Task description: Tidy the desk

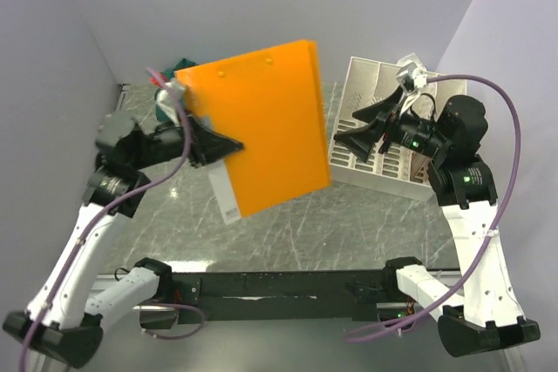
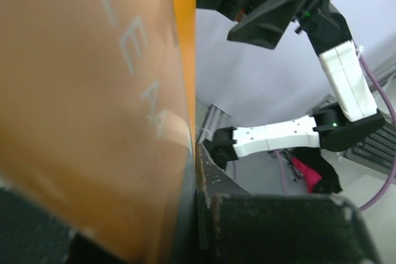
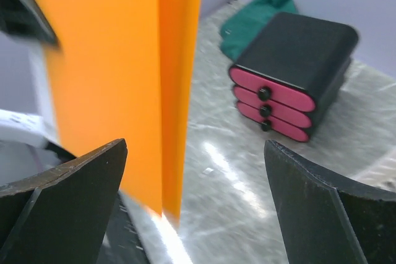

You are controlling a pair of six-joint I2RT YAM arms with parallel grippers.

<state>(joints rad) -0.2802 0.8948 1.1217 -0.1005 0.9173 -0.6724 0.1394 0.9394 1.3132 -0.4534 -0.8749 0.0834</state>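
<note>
Where it shows, desk stretches left-right.

The folder was bright orange, with pale lettering on its face. The desk was grey-green marble with white veins. At two o'clock the slotted file rack was white. At eleven o'clock the drawer box was black with pink fronts, beside a dark green cloth.

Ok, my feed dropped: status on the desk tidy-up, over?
Left pincer shut on orange folder, held above desk. Right pincer open beside folder's edge. White rack close behind right pincer.
</note>
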